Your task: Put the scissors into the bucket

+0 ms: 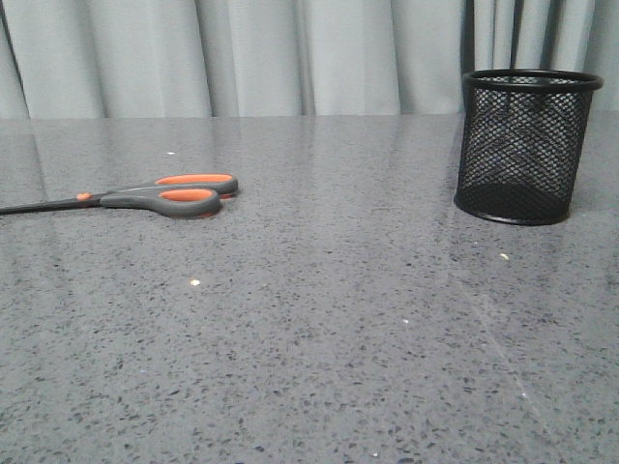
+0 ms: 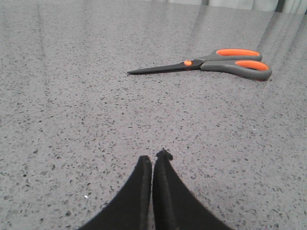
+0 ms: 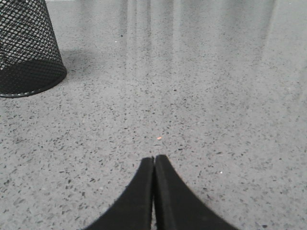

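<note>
The scissors (image 1: 164,197), with grey handles lined in orange and dark slim blades, lie flat on the table at the left, blades pointing left. They also show in the left wrist view (image 2: 211,63), well ahead of my left gripper (image 2: 153,157), which is shut and empty. The bucket (image 1: 523,145), a black wire-mesh cup, stands upright at the right rear. It shows in the right wrist view (image 3: 26,52), off to one side of my right gripper (image 3: 154,157), which is shut and empty. Neither gripper shows in the front view.
The grey speckled table (image 1: 319,329) runs back to a pale curtain (image 1: 251,53). A few small crumbs lie on the table (image 1: 194,282).
</note>
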You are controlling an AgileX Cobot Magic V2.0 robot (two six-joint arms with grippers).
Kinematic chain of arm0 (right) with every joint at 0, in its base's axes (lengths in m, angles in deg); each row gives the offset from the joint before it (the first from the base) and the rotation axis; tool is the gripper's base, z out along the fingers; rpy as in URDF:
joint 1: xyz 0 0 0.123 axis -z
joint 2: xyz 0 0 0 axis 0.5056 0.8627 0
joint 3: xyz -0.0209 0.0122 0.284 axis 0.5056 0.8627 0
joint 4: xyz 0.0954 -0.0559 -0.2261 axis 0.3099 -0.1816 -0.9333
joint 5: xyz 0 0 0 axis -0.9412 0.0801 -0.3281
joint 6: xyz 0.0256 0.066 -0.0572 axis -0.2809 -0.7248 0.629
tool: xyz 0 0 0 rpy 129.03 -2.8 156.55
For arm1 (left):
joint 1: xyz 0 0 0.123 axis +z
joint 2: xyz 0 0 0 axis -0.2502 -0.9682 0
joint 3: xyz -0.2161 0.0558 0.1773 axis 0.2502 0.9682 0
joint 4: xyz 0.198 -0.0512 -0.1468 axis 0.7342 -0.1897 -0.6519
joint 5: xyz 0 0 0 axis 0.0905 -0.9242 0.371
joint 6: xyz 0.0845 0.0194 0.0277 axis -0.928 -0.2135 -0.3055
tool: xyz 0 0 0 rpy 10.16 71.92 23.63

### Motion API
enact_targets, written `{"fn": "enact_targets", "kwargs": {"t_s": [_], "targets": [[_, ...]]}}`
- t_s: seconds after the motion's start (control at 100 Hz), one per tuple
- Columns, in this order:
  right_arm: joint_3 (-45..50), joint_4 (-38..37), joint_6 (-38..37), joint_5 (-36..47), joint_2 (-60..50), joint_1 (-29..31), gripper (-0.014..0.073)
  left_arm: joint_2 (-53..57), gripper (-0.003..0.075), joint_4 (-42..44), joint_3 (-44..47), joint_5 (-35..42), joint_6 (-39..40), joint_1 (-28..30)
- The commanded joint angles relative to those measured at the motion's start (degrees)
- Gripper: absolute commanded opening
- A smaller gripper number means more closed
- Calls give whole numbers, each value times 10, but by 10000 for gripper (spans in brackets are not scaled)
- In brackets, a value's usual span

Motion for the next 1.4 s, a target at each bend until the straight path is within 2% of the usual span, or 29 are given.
{"fn": "enact_targets", "kwargs": {"t_s": [0.0,0.8,1.06,1.13,1.22,1.28,1.39], "targets": [[3,-7,2,16,-13,3,-46,15,-20,-8,22,21,1,1],[3,-7,2,16,-13,3,-46,15,-20,-8,22,21,1,1],[3,-4,2,77,-13,3,-46,15,-20,-12,22,29,1,1],[3,58,2,131,-13,3,-46,15,-20,-69,22,61,1,1],[3,183,2,204,-13,3,-46,15,-20,-194,22,120,1,1],[3,265,2,248,-13,3,-46,15,-20,-239,22,166,1,1],[2,316,2,296,-13,3,-46,15,-20,-329,22,224,1,1]]}}
